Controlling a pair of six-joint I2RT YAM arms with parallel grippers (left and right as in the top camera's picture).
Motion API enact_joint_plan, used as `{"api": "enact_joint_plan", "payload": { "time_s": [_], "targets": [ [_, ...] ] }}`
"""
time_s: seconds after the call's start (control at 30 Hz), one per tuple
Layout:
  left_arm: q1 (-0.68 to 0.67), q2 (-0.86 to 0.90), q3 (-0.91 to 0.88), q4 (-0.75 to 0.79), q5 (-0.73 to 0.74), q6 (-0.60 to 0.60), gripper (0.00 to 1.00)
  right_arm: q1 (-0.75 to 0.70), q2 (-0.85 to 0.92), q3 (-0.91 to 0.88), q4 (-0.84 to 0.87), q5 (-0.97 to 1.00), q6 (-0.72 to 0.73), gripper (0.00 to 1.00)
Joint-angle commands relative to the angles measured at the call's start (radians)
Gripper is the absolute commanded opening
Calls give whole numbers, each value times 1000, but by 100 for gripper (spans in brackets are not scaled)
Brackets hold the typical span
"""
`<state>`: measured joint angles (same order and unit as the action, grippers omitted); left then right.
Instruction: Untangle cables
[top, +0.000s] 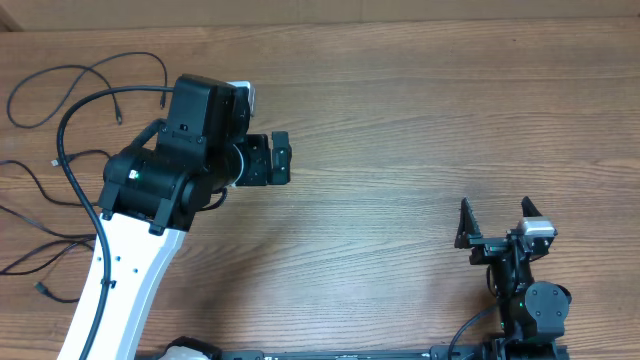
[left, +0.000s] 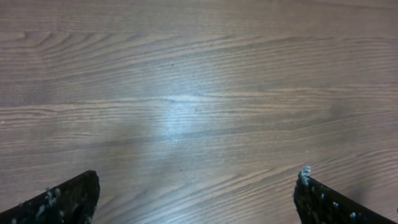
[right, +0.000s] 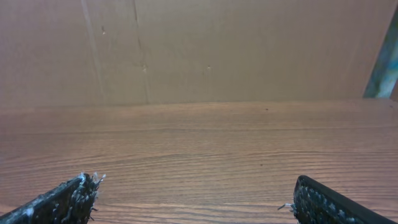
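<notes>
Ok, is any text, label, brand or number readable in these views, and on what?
None readable.
Pale tag on the left arm: too small to read.
Silver plate behind the right end effector: blurred, nothing legible.
Table, cardboard wall, cables: no markings show.

Top-down overhead, wrist views near table (top: 420, 120)

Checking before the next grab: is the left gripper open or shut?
Open: left gripper fingertips sit far apart, only bare table between them.
</notes>
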<state>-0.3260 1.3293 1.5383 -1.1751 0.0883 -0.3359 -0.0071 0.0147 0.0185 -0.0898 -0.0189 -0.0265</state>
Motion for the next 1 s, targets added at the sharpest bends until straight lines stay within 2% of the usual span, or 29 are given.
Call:
{"api": "enact_joint_plan", "payload": {
  "time_s": [0.0,0.17,0.63,0.77,0.97],
  "targets": [
    [0,2,6,-18,-28,23,100,-5,-12,-10,5,7,-5,100],
    [13,-61,-127,3,-73,23,100,-5,-12,-10,5,7,-5,100],
    [211,-435,-614,171,40,14,99,-5,-12,-10,5,7,-5,100],
    [223,-560,-742,280,42,28,99,-5,-12,-10,5,7,-5,100],
    [223,-761,-952,551,154,185,100,-5,-12,-10,5,7,-5,100]
  ]
}}
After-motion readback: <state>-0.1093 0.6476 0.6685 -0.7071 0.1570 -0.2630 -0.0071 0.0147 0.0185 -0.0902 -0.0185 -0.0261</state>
